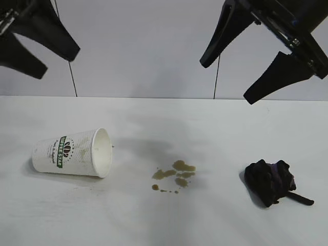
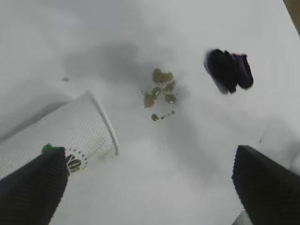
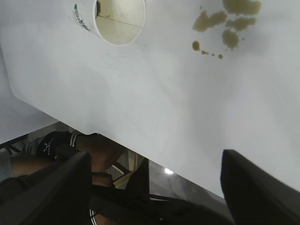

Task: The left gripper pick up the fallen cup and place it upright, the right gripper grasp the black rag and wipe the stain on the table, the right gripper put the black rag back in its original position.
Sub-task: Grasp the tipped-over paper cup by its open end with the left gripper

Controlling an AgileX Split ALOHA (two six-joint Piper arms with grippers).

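The fallen cup point(image 1: 72, 152) lies on its side at the table's left, its mouth facing right; it also shows in the left wrist view point(image 2: 61, 131) and the right wrist view point(image 3: 117, 18). The olive-brown stain point(image 1: 175, 175) sits mid-table, right of the cup. The black rag point(image 1: 271, 182) lies crumpled at the right. My left gripper point(image 1: 59, 66) hangs open and empty high above the cup. My right gripper point(image 1: 227, 83) hangs open and empty high above the area between stain and rag.
The white table point(image 1: 164, 225) runs the full width, with a grey wall behind it. In the right wrist view the table's near edge point(image 3: 140, 154) shows, with a person's legs and a chair below it.
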